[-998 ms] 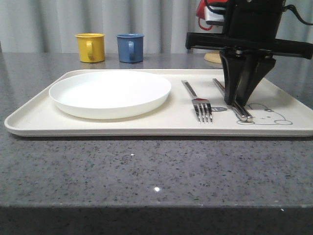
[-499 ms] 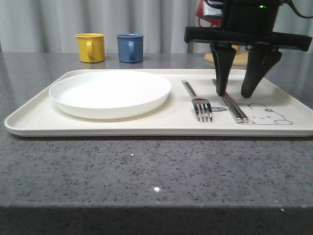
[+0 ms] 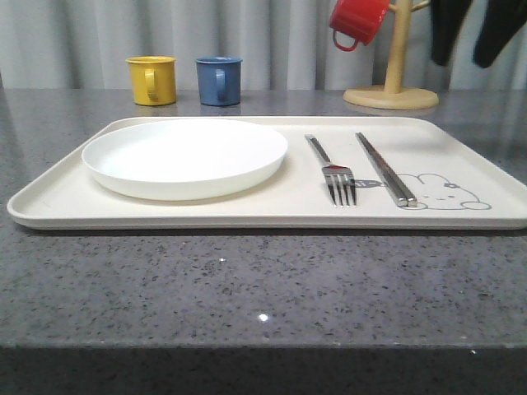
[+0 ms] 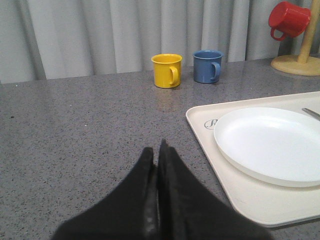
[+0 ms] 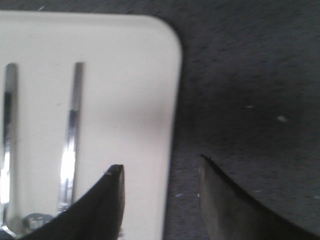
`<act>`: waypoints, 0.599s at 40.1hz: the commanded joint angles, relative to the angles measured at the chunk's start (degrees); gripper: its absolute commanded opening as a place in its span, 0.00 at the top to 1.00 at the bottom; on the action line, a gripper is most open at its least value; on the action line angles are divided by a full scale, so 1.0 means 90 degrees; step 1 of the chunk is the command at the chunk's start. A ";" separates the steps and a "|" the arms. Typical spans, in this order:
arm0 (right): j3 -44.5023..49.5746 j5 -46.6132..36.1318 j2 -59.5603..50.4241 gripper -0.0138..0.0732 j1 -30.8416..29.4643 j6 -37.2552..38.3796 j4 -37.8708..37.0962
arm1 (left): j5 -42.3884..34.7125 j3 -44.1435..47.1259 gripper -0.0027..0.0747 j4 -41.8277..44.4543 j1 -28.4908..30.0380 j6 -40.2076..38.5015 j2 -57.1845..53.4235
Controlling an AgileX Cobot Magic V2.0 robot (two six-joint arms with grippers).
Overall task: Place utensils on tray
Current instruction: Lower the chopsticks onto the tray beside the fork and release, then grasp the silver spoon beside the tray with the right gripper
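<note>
Lying parallel on the tray (image 3: 247, 216) beside the plate (image 3: 185, 156), fork (image 3: 333, 171) and chopsticks (image 3: 385, 169) are released; the right gripper (image 3: 468, 37) is held open and empty, the left gripper (image 4: 156, 172) closed and empty.

A grey speckled stone countertop (image 3: 247, 280) carries the cream tray (image 3: 58, 202), a yellow mug (image 3: 152, 80), a blue mug (image 3: 219, 80) and a wooden mug stand (image 3: 392, 95).
</note>
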 commanded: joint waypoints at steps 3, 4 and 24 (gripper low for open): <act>-0.0219 0.0663 -0.0615 0.41 -0.1102 -0.0648 -0.0147 | -0.0467 -0.0173 0.99 -0.0078 -0.0003 -0.0060 0.0068; -0.0219 0.0663 -0.0623 0.41 -0.1245 -0.0710 -0.0147 | -0.0467 -0.0173 0.99 -0.0078 -0.0003 -0.0060 0.0068; -0.0205 0.0646 0.0040 0.41 -0.2507 -0.1626 0.0039 | -0.0467 -0.0173 0.99 -0.0078 -0.0003 -0.0060 0.0068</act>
